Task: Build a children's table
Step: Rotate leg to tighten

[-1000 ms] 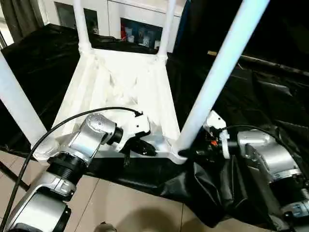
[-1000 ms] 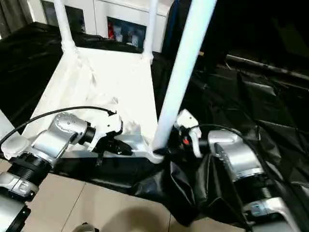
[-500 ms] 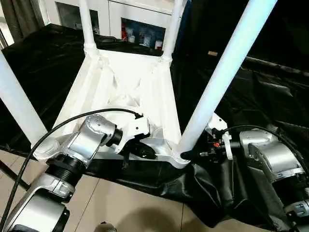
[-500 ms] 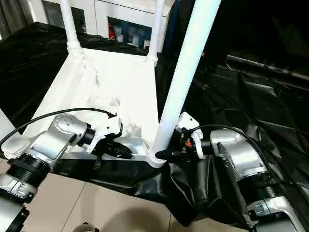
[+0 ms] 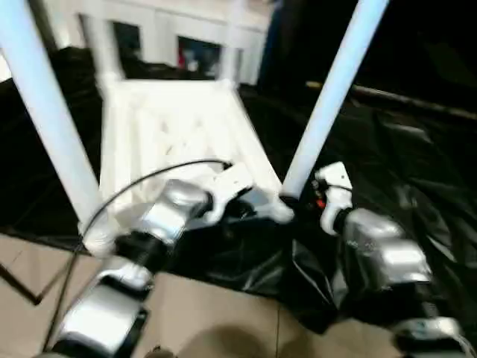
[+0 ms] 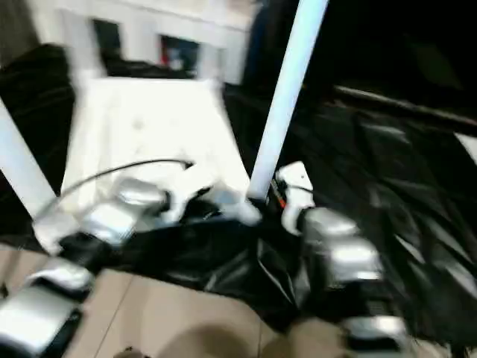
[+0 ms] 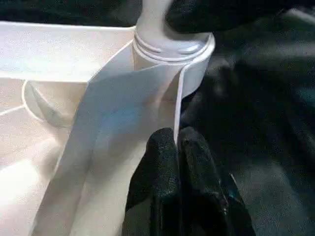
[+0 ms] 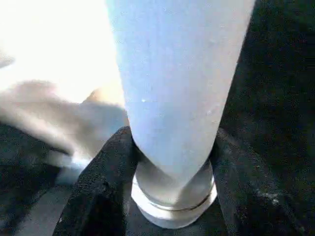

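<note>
We see the children's table (image 5: 175, 123) upside down on crinkled glossy black sheeting (image 5: 417, 171), ribbed recessed underside up. It is smooth white plastic; the tabletop is rectangular, its long axis running away from us toward the white cabinet (image 5: 186, 45) behind it. Cylindrical legs stand up from round corner sockets, tilted slightly in the head views. We use the near right leg (image 5: 328, 97) as landmark: a long smooth white tube rising from its ringed socket (image 7: 170, 46) at the table's near right corner.

Left gripper (image 7: 176, 147): black fingers closed, pinching the thin white rim wall of the tabletop just beside that socket. Right gripper (image 8: 172, 162): matte black fingers (image 8: 106, 172) on either side of the leg's base, right above the socket collar, gripping the leg. The silver right forearm (image 5: 380, 253) sits just right of the leg, the left forearm (image 5: 160, 220) left of it. Beige tiled floor (image 5: 216, 313) lies nearest us, in front of the leg.
</note>
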Controlling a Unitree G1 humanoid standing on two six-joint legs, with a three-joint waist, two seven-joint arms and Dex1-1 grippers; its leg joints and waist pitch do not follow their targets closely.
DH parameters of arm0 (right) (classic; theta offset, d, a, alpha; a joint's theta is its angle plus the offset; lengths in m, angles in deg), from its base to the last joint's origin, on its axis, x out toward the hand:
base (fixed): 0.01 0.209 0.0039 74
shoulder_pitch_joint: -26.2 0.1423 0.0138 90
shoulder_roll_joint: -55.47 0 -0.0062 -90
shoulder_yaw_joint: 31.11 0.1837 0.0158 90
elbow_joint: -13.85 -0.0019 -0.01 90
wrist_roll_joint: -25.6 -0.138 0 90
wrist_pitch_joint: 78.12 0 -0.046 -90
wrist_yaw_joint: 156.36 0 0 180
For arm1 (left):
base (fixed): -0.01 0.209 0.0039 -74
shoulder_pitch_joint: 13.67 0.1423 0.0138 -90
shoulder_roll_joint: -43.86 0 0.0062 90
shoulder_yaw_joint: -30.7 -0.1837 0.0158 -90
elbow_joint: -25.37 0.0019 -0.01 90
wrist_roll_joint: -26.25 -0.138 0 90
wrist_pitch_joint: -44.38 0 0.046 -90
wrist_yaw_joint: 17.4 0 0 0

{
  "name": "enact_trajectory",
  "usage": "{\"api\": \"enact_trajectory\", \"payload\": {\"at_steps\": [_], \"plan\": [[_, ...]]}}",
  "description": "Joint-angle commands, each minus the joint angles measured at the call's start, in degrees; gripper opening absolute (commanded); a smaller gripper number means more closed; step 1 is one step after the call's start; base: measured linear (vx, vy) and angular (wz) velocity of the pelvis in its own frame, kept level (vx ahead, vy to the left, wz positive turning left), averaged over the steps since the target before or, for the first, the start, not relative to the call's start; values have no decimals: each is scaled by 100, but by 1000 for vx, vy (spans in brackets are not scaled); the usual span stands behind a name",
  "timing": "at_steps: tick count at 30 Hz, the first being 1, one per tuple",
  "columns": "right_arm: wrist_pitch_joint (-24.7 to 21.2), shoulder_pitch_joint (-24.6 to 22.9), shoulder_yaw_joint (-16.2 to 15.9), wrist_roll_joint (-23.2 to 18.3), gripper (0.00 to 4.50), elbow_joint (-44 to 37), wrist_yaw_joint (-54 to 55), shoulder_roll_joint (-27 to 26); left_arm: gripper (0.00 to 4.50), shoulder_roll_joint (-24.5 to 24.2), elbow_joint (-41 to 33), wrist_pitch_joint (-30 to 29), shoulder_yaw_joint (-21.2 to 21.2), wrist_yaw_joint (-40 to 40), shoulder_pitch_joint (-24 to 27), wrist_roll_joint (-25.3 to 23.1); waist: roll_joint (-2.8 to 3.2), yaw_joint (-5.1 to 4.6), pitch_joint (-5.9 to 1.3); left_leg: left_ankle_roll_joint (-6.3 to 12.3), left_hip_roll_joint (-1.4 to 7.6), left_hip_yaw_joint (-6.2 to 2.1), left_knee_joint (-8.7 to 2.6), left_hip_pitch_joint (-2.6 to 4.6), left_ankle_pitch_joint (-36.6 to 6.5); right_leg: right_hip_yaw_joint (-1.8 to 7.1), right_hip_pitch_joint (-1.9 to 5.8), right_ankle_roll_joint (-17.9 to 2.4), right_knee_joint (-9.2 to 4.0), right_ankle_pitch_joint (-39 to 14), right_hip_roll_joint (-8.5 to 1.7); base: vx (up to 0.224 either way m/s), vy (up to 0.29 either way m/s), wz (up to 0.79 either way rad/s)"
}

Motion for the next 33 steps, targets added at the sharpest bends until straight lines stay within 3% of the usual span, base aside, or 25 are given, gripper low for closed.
{"api": "enact_trajectory", "payload": {"at_steps": [1, 3, 5, 6, 7, 10, 12, 14, 21, 22, 23, 24, 25, 27, 31, 33], "plan": [[-162, 107, 17, -66, 193, 415, 713, -371, 0, 352, 120, -18, -65, 455, -109, -33, 107, -46, -306, -232, -95, -47, -386, 72, -2766, 40, 161, -297, -677, -3438, -239, 0, 0, 0], [-55, 271, 117, -81, 193, 609, 1123, -607, 0, 500, 187, 32, -170, 560, -114, -117, 137, -107, -309, -243, -81, -75, -425, 62, -2843, 25, 168, -348, -674, -3162, -226, 0, 0, 0], [172, 428, -15, 91, 193, 718, 1206, -828, 0, 645, 297, 136, -286, 622, -134, -227, 168, -162, -298, -198, -79, -88, -437, 109, -3057, 13, 150, -429, -715, -2918, -221, 0, 0, 0], [263, 476, -115, 182, 193, 749, 1139, -901, 0, 685, 367, 173, -317, 646, -159, -262, 159, -167, -305, -182, -81, -91, -443, 98, -3036, 9, 174, -452, -704, -2830, -221, 0, 0, 0], [263, 476, -115, 182, 228, 749, 1139, -901, 0, 685, 367, 173, -317, 646, -159, -262, 144, -165, -291, -158, -90, -83, -451, 84, -3028, 12, 173, -459, -706, -2804, -212, 0, 0, 0], [415, 567, -188, 137, 262, 773, 901, -964, 0, 603, 521, 267, -292, 698, -235, -294, 87, -144, -281, -54, -110, -63, -427, 122, -3011, 42, 126, -473, -727, -2953, -234, 0, 0, 0], [470, 600, -206, 156, 285, 809, 884, -928, 0, 562, 548, 295, -277, 698, -249, -312, 104, -147, -281, -46, -102, -70, -441, 93, -2953, 50, 146, -478, -717, -2937, -242, 0, 0, 0], [500, 615, -248, 141, 297, 776, 725, -832, 0, 491, 562, 331, -255, 639, -256, -313, 95, -137, -283, -29, -105, -59, -435, 106, -2953, 52, 133, -474, -725, -2939, -238, 0, 0, 0], [385, 414, -505, -71, 303, 31, -1199, 298, 0, -77, 504, 660, -242, -233, -246, -256, 71, -63, -327, 106, -79, -13, -441, 40, -2357, 128, 228, -689, -613, -2186, -223, 0, 0, 0], [396, 385, -534, -76, 303, -29, -1350, 407, 0, -121, 490, 707, -248, -303, -237, -252, 61, -49, -325, 164, -75, 15, -425, 57, -2333, 145, 190, -730, -616, -2168, -217, 0, 0, 0], [386, 279, -605, -129, 303, -221, -1800, 699, 0, -254, 385, 708, -273, -589, -185, -209, 103, -49, -342, 156, -72, 20, -419, 64, -2312, 160, 180, -791, -591, -2189, -224, 0, 0, 0], [377, 191, -655, -174, 303, -375, -2137, 931, 0, -386, 241, 782, -322, -936, -114, -147, 91, -39, -346, 159, -71, 22, -418, 57, -2288, 159, 197, -788, -605, -2183, -222, 0, 0, 0], [377, 191, -655, -174, 303, -375, -2137, 931, 0, -386, 241, 782, -322, -936, -114, -147, 72, -16, -369, 207, -60, 32, -404, 41, -2149, 170, 222, -850, -575, -1998, -225, 0, 0, 0], [333, 24, -757, -257, 303, -656, -2782, 1357, 0, -676, -179, 912, -450, -1745, 77, 25, 100, 5, -384, 215, -44, 45, -403, 24, -1925, 175, 229, -1014, -522, -1599, -211, 0, 0, 0], [263, -133, -878, -350, 303, -921, -3356, 1701, 0, -992, -749, 741, -609, -2554, 330, 258, 126, 57, -421, 262, -27, 67, -375, 26, -1436, 189, 261, -1317, -385, -622, -185, 55, -8, 0], [192, -195, -952, -381, 303, -1028, -3632, 1855, 0, -1205, -1109, 576, -723, -2977, 494, 361, 134, 85, -433, 304, -25, 92, -354, 71, -1253, 193, 246, -1483, -331, -211, -167, 27, 3, 0]]}}
